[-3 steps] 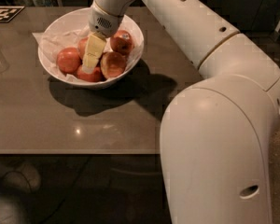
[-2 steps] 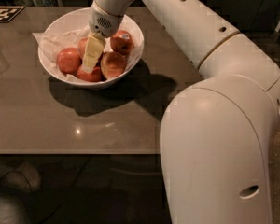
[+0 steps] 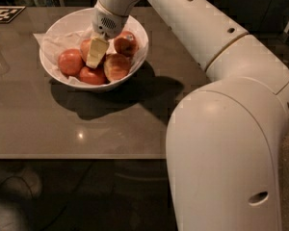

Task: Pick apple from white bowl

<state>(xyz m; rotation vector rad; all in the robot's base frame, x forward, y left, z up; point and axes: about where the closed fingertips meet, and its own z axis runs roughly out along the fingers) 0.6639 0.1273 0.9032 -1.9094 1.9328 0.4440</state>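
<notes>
Since the gripper (image 3: 97, 52) sits low in the bowl (image 3: 137, 28) against the middle apple (image 3: 85, 47), crowded by other apples (image 3: 116, 66), and I cannot tell whether it has closed, seat it squarely, then lift straight up clear of the paper (image 3: 55, 42).

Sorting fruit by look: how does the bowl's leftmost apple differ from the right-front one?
The leftmost apple is evenly red-orange; the right-front apple shows a broad pale side. The leftmost apple lies left of the claw, which reaches down mid-bowl; the right-front apple lies right of it. Both rest in the white bowl.
</notes>
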